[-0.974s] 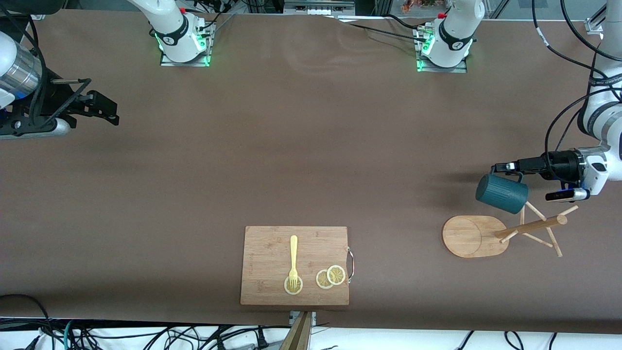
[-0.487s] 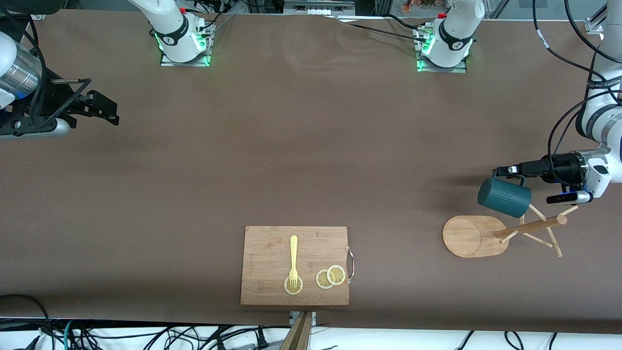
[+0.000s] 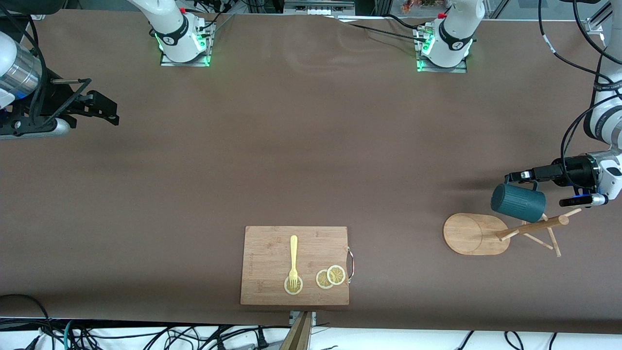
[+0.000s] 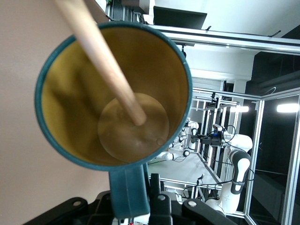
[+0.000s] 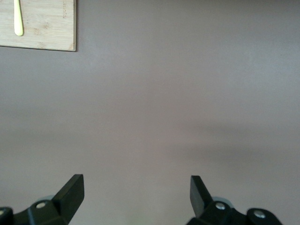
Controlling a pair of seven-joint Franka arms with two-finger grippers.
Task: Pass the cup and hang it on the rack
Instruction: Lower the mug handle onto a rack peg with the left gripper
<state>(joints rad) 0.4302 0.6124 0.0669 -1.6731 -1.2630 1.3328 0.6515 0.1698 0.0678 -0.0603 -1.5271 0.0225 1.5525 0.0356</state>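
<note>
The brown table [image 3: 311,160] fills the front view, and most of its surface between the 2 arm bases and the cutting board lies bare and open. The wooden cutting board [image 3: 295,265] sits close to the table edge nearest the front camera, near the middle of that edge, with a metal handle on its side toward the left arm's end. On it lie a yellow fork [image 3: 293,262] and 3 lemon slices [image 3: 331,277], the fork's tines resting on 1 slice.

Toward the left arm's end stands the wooden mug rack [image 3: 505,234], well apart from the board. Its rounded base faces the open middle of the table, and its post and thin pegs lean toward the table's end in this view.

The left gripper [image 3: 521,176] is over the rack's pegs, clenched on the handle of the teal mug [image 3: 518,202], which hangs tilted with its mouth toward the pegs. In the left wrist view 1 peg [image 4: 101,61] reaches into the mug's yellow inside [image 4: 115,93], its tip against the bottom.

The right gripper [image 3: 104,109] waits over bare table at the right arm's end, far from everything else. Its fingers [image 5: 70,190] are spread wide apart with nothing between them.
</note>
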